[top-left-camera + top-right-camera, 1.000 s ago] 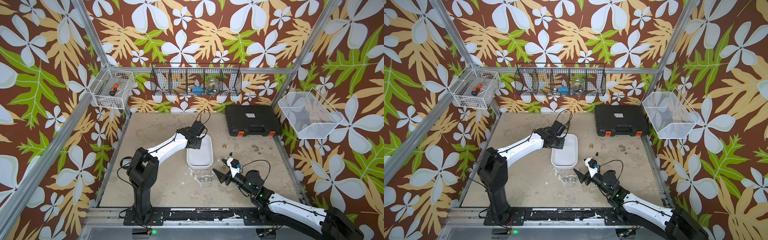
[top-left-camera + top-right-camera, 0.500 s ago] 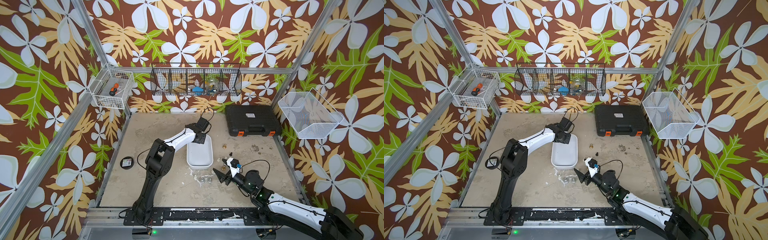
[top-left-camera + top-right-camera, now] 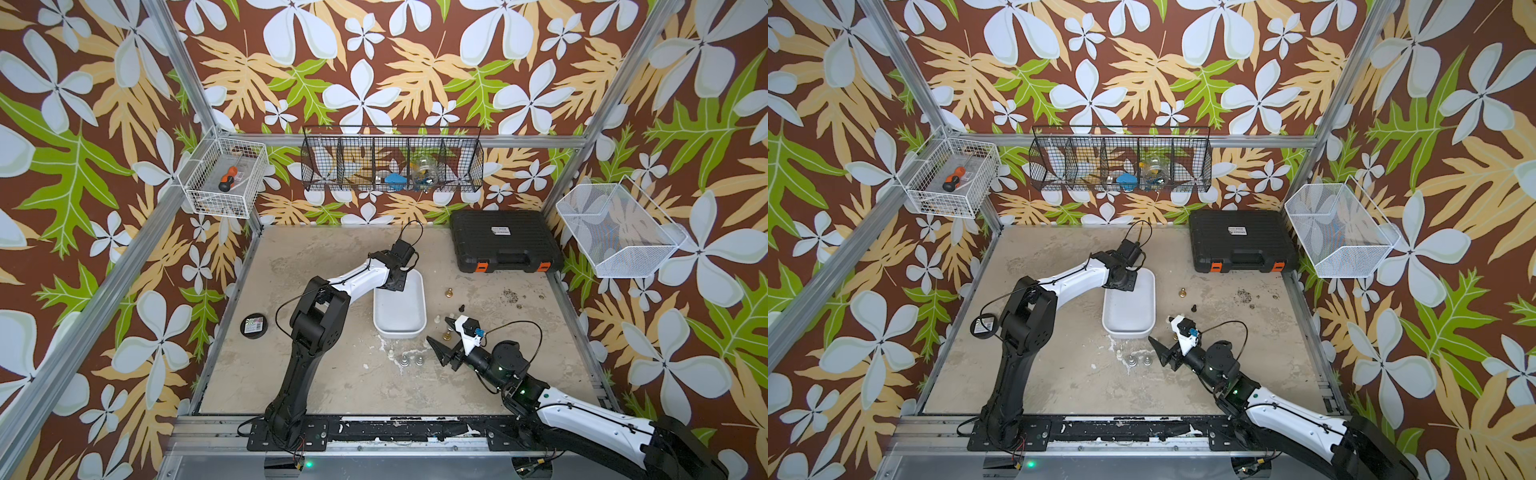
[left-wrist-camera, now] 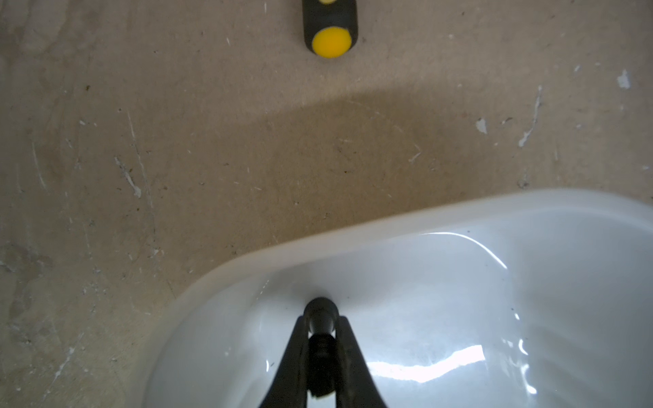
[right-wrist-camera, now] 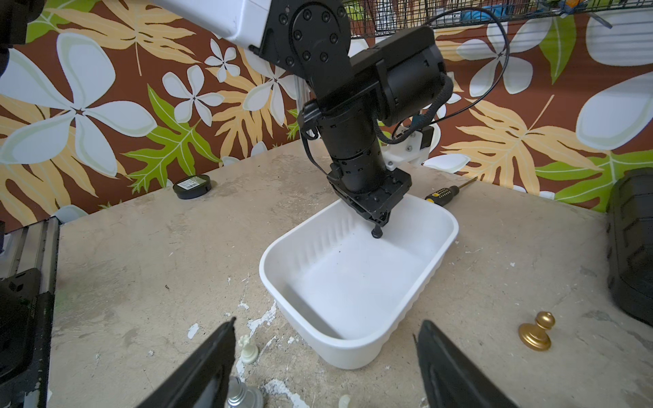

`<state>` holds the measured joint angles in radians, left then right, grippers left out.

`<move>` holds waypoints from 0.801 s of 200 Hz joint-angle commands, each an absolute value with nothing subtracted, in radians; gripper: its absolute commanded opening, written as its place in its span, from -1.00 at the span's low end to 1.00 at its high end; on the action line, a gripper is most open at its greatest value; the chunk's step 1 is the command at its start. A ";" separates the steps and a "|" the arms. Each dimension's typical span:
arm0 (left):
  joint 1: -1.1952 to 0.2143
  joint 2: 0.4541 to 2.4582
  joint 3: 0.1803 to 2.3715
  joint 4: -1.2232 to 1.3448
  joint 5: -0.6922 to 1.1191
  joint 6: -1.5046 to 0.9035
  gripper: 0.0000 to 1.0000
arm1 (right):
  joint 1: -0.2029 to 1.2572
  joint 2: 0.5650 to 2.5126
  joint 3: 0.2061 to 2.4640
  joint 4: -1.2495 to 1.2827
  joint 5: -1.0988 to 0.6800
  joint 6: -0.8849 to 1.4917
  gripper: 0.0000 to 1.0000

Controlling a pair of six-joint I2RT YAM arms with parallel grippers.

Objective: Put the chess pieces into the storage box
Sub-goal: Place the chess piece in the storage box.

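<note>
Top views both show a round black tin (image 3: 253, 325) alone at far left with bare table around it, so there is free room there. Left gripper (image 5: 380, 226) has its jaws nearly closed, pinching a black chess piece (image 5: 376, 233) over the storage box (image 5: 353, 348), inside the rim at a far corner. Risk: a release this near the wall could clip the rim, and the piece could roll out toward the screwdriver (image 5: 443, 193) just behind. Near the box's front, a cream piece (image 5: 249, 349) and a silver piece (image 5: 240, 392) stand close together. Right gripper (image 3: 438, 330) is spread wide, empty and raised near them, so a careless descent would topple them. Gold piece (image 5: 537, 332) stands apart with clear access. Black case (image 3: 505, 241) sits well back.
</note>
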<state>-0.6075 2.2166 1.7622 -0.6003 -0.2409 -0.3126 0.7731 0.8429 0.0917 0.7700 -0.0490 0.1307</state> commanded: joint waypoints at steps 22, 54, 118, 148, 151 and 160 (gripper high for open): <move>-0.602 2.212 1.746 -0.563 -0.259 -0.337 -0.89 | 0.775 0.834 0.089 0.784 -0.053 0.134 0.62; -0.603 2.205 1.735 -0.564 -0.259 -0.345 -0.87 | 0.775 0.831 0.087 0.787 -0.054 0.134 0.62; -0.603 2.185 1.705 -0.551 -0.236 -0.361 -0.69 | 0.775 0.830 0.087 0.788 -0.061 0.136 0.62; -0.603 2.185 1.707 -0.548 -0.229 -0.362 -0.55 | 0.775 0.835 0.089 0.791 -0.068 0.137 0.62; -0.603 2.184 1.707 -0.547 -0.229 -0.362 -0.55 | 0.775 0.837 0.089 0.791 -0.069 0.137 0.62; -0.603 2.183 1.706 -0.545 -0.227 -0.362 -0.53 | 0.775 0.837 0.091 0.789 -0.069 0.137 0.62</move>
<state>-0.6033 2.1918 1.7058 -0.5434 -0.2386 -0.3588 0.7731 0.8337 0.0872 0.7700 -0.0574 0.1314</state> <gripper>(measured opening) 0.227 0.812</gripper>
